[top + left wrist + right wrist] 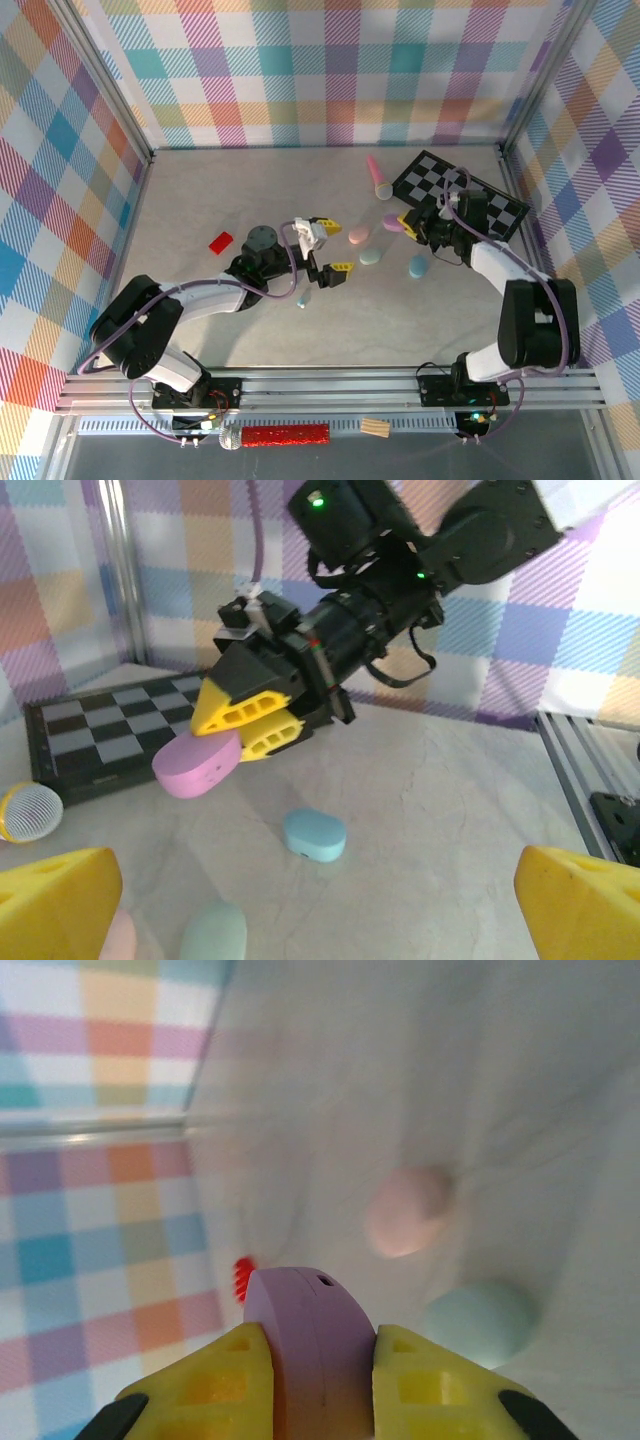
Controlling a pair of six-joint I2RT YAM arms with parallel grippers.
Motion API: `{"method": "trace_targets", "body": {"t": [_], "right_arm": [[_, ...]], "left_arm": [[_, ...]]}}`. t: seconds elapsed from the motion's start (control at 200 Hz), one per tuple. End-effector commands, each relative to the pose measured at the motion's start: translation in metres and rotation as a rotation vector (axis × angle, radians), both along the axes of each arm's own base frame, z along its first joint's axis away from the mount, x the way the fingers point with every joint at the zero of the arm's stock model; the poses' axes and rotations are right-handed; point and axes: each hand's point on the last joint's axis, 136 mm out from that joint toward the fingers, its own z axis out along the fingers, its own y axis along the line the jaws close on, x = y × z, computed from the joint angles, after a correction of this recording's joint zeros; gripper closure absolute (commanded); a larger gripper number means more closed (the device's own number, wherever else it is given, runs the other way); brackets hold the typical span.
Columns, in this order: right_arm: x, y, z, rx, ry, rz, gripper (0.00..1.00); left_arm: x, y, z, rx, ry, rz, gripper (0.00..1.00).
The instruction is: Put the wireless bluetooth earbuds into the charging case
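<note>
Gripping a purple charging case (310, 1340), our right gripper (408, 224) holds it off the table (200, 330) near the checkerboard (430, 172); our left gripper (330, 246) hangs wide open and empty, and we see a pale-blue earbud (303, 298) lying just beside it.

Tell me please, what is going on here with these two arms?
The right gripper is shut on a purple case and holds it edge-on, lifted off the table near the chessboard. The left gripper is open near the middle of the table and holds nothing. A pink case, a mint case and a blue case lie between the arms.
</note>
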Motion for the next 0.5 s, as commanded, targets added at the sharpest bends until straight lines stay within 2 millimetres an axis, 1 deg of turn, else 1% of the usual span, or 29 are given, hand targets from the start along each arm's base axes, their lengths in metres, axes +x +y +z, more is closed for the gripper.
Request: {"method": "trace_targets", "body": {"t": [0.0, 0.165, 0.315, 0.4, 0.445, 0.495], "right_arm": [[0.018, -0.015, -0.023, -0.118, 0.014, -0.049, 0.85], [0.035, -0.024, -0.056, -0.175, 0.060, -0.084, 0.81], [0.041, -0.025, -0.082, -0.197, 0.108, -0.069, 0.77], [0.043, -0.024, -0.088, -0.207, 0.119, -0.048, 0.73], [0.044, -0.024, -0.088, -0.218, 0.117, -0.035, 0.69], [0.043, -0.026, -0.086, -0.244, 0.115, -0.022, 0.61]], "left_arm": [[-0.011, -0.003, -0.009, 0.042, -0.006, -0.016, 0.00], [-0.011, -0.006, -0.012, 0.031, -0.001, -0.013, 0.00], [-0.011, -0.006, -0.010, 0.025, -0.003, -0.013, 0.00], [-0.011, -0.004, -0.011, 0.026, -0.003, -0.002, 0.00], [-0.011, -0.002, -0.011, 0.026, -0.001, 0.006, 0.00], [-0.011, -0.001, -0.013, 0.032, 0.002, 0.013, 0.00]]}}
